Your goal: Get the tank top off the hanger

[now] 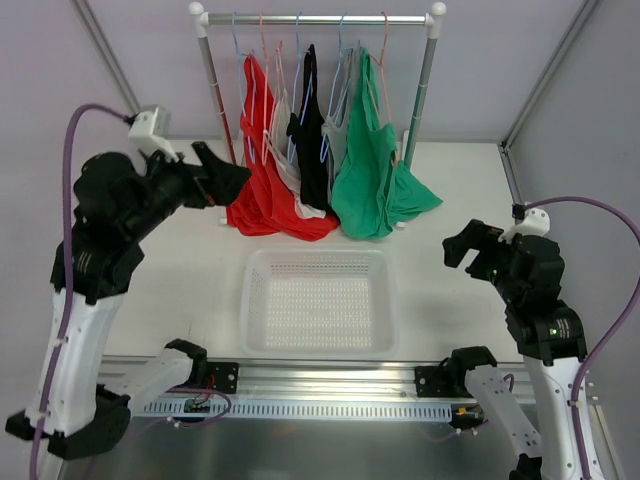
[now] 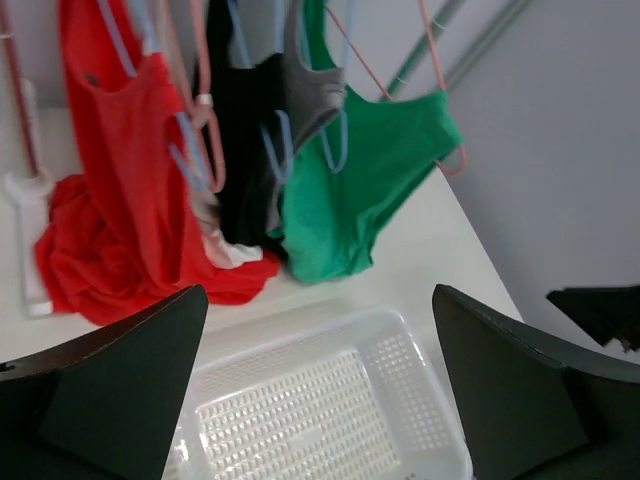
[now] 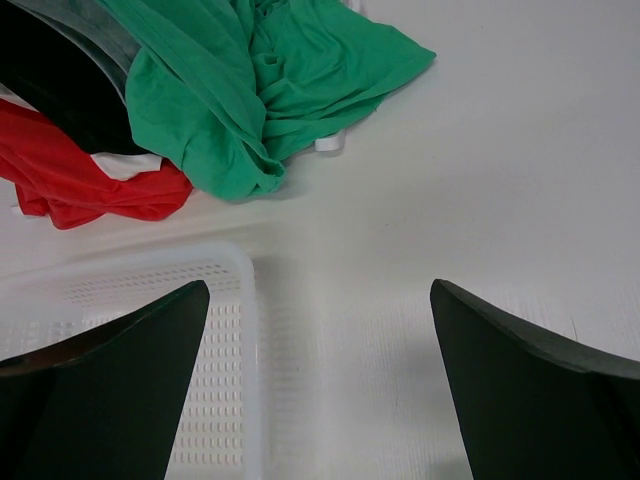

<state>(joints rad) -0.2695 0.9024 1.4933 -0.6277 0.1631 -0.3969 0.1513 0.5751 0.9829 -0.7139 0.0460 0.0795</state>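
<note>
The emerald-green tank top (image 1: 368, 170) hangs at the right end of the rack on the salmon-pink hanger (image 1: 387, 95), and its hem pools on the table. In the left wrist view the tank top (image 2: 360, 190) drapes over the hanger (image 2: 440, 75), whose corner pokes out at the right. The right wrist view catches only the tank top's crumpled lower part (image 3: 240, 90). My left gripper (image 1: 228, 178) is open, raised left of the clothes, with nothing in it (image 2: 318, 292). My right gripper (image 1: 463, 245) is open high over the table, right of the basket, and apart from the tank top (image 3: 318, 285).
A white perforated basket (image 1: 318, 262) sits mid-table in front of the rack. A red garment (image 1: 262, 190), a black one (image 1: 312, 140) and a grey one (image 1: 340, 130) hang on light-blue hangers left of the tank top. The rack's posts (image 1: 425, 90) stand at either end.
</note>
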